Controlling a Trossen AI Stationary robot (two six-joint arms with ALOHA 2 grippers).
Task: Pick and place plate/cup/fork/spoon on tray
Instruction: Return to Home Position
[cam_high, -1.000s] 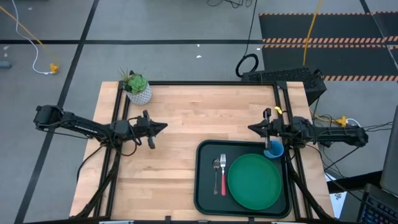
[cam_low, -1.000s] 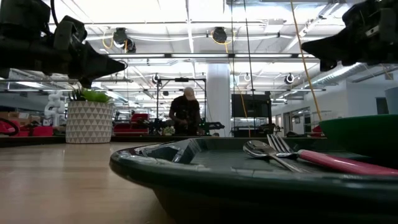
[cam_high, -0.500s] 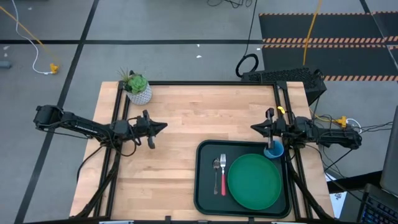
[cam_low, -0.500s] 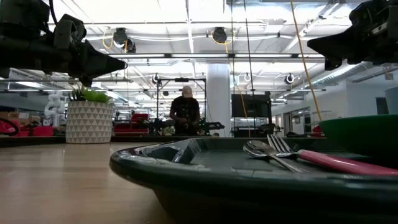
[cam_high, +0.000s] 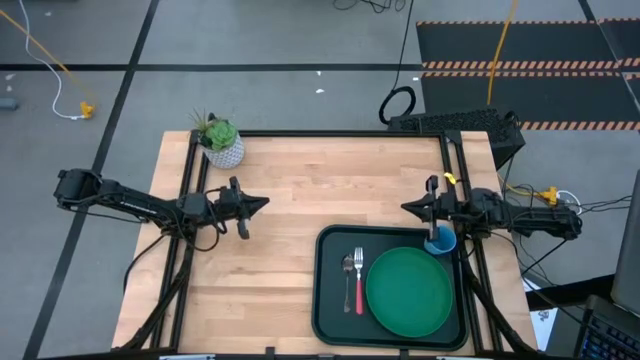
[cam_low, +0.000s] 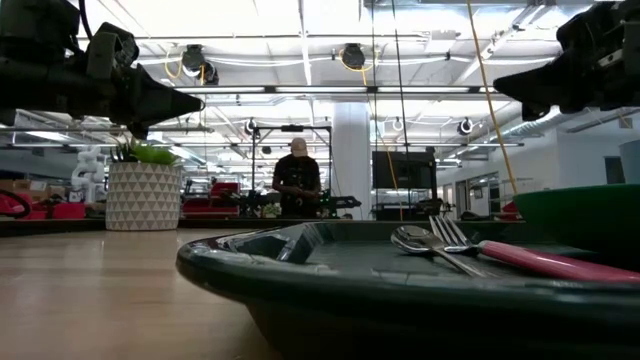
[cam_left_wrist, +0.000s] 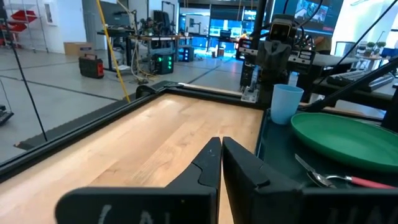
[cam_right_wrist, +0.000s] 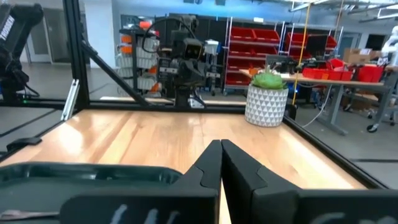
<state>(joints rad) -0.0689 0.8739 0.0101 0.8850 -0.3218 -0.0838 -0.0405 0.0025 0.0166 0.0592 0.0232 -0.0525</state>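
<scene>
High view: left gripper (cam_high: 262, 203) and right gripper (cam_high: 408, 208) sit closed, empty; right arm hangs above the cup (cam_high: 441, 240); a dip could topple it.

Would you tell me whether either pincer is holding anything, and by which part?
Nothing is held: left pincer and right pincer, both raised above the table, are shut and empty.
</scene>
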